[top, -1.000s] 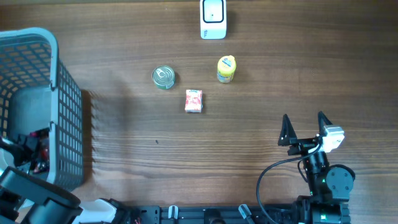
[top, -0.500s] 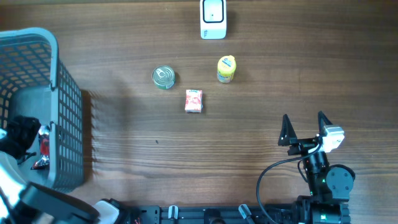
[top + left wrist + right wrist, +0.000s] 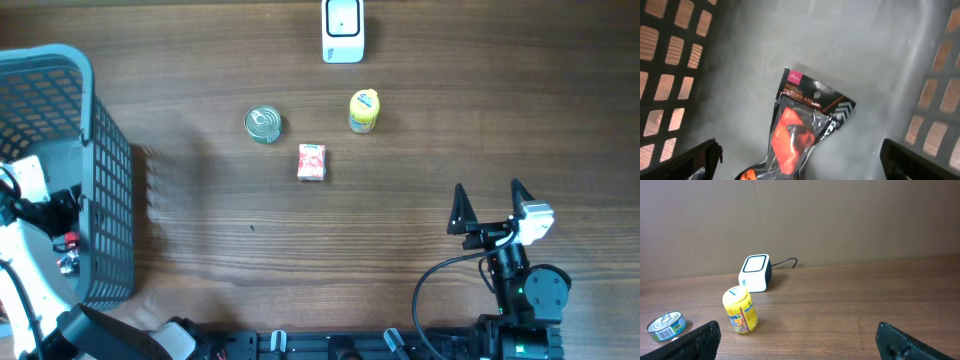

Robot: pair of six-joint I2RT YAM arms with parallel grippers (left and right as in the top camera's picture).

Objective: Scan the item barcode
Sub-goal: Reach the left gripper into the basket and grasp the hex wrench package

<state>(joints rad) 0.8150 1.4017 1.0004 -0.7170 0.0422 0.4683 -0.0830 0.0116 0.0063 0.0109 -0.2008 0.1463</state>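
Since a second earlier, the left gripper (image 3: 801, 159) had shifted inside the grey plastic mesh basket (image 3: 108, 150) at the wooden table's (image 3: 400, 250) left edge and spread its jaws, empty. An orange-and-black plastic packet (image 3: 802, 125) lay loose on the basket floor, clear of the walls. The right gripper (image 3: 488, 192) stood with jaws apart near the front-right corner, bare wood around it.

Ovhd top-down; L wrist close in basket (image 3: 875, 55); R faces scanner (image 3: 756, 272).

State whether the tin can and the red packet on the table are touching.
Apart. The overhead view shows bare table between the tin can and the red packet.
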